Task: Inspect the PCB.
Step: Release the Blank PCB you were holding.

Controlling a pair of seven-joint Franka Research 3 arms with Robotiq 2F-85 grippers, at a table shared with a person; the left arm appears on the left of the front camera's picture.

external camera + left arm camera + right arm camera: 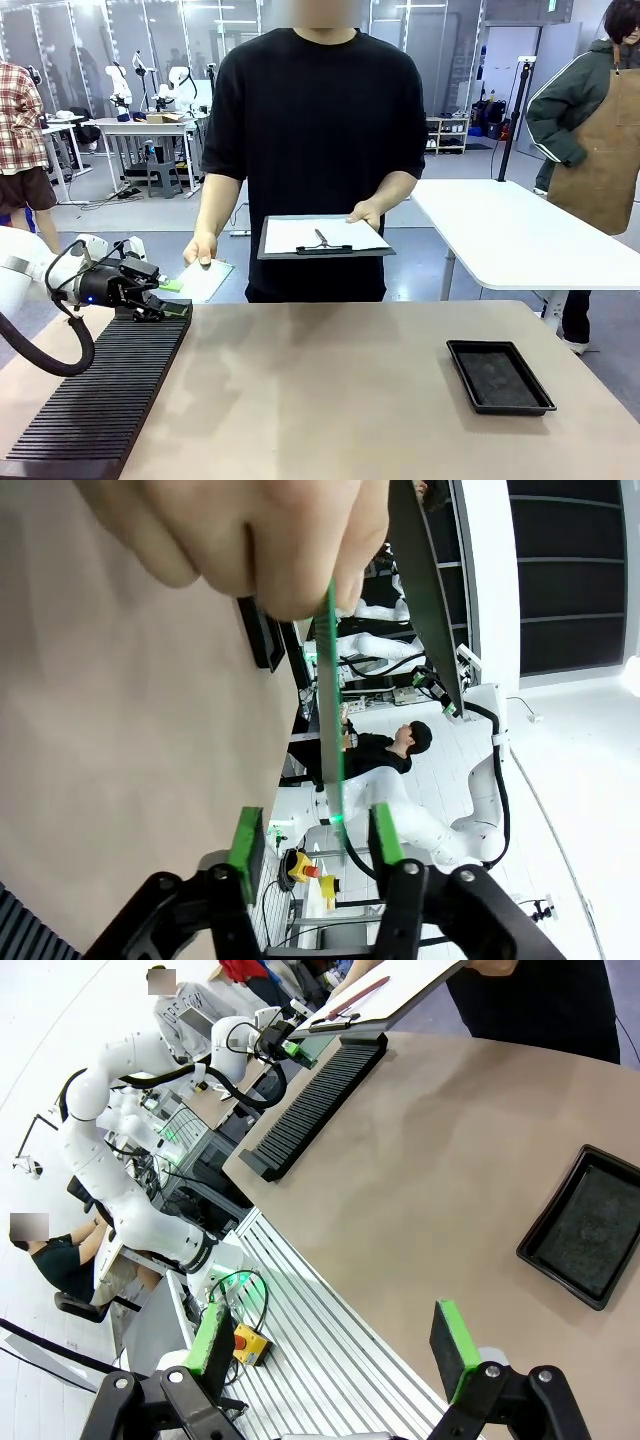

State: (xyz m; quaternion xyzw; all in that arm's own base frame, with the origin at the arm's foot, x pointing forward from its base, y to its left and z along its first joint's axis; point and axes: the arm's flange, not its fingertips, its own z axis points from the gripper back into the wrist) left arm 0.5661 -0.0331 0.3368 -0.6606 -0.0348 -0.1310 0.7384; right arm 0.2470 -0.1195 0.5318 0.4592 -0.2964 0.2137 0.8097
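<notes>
Left gripper (315, 830) open, the PCB (333, 710) edge-on between its pads.
Below this gripper lies the table (330, 390), with a black ribbed rack (100, 400) right under it. Its green pads (247, 840) stand apart on either side of the board's near end, with a gap on each side. Beyond the fingertips the person's hand (240, 540) pinches the board's far end. The right gripper (335, 1345) hangs with jaws wide apart and holds nothing; a black tray (585, 1225) lies ahead of it.
</notes>
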